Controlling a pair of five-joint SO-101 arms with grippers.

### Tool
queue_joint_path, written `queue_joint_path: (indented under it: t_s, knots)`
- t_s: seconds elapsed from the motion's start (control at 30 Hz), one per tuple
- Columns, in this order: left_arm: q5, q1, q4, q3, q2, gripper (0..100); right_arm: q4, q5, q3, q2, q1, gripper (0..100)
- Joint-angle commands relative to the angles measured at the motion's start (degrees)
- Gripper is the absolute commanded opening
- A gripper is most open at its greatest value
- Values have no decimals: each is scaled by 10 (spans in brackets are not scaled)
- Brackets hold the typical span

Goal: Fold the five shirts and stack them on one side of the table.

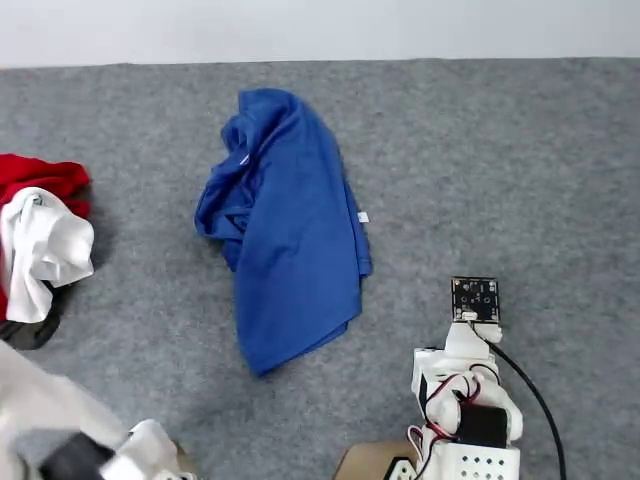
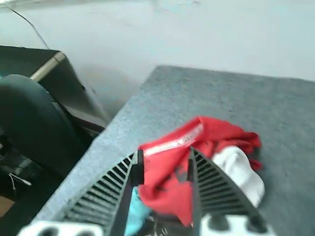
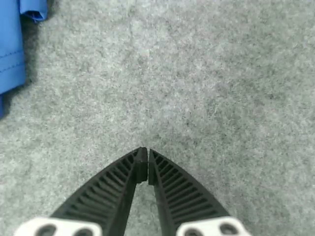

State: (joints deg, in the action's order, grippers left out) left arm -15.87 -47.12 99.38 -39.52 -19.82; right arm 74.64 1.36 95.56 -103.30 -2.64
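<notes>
In the middle of the table (image 1: 520,150) the blue shirt (image 1: 290,235) lies crumpled, awaiting folding, while the left tool (image 2: 165,156) points, released, at the red shirt (image 2: 206,140) by the edge, seemingly for a pick, and the right tool (image 3: 147,155) sits clenched, empty

Grey felt worktop (image 1: 520,150) spans nearly whole high view. Pale wall (image 1: 320,28) runs as strip along its far edge. Brown cardboard-like piece (image 1: 362,463) at near edge, right of centre, partly cut off. Dark flat object (image 1: 32,333) at far left, mostly hidden; cannot tell what. In left wrist view: pale surface (image 2: 162,34) beyond worktop corner, dark rounded chair-like shape (image 2: 29,123) off its side, dark panel with light edge strip (image 2: 47,66) behind that, thin black wire (image 2: 30,25) trailing across pale surface.
</notes>
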Motion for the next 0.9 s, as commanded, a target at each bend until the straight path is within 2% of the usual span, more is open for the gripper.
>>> queue_joint_path:
  t_s: [0.0, 0.17, 0.37, 0.73, 0.87]
  knots:
    - [4, 11, 11, 132, -94, 145, 3, -3, 9, -6, -1, 9]
    - [6, 11, 11, 271, -186, 145, 3, -3, 9, -6, 0, 9]
    - [71, 33, 11, 417, -273, 145, 3, -3, 9, -6, 0, 9]
    - [135, 286, 9, 633, -314, 143, -1, -1, -30, -6, -16, 9]
    - [135, 389, -15, 697, -314, 85, -22, 0, -91, -6, -44, 9]
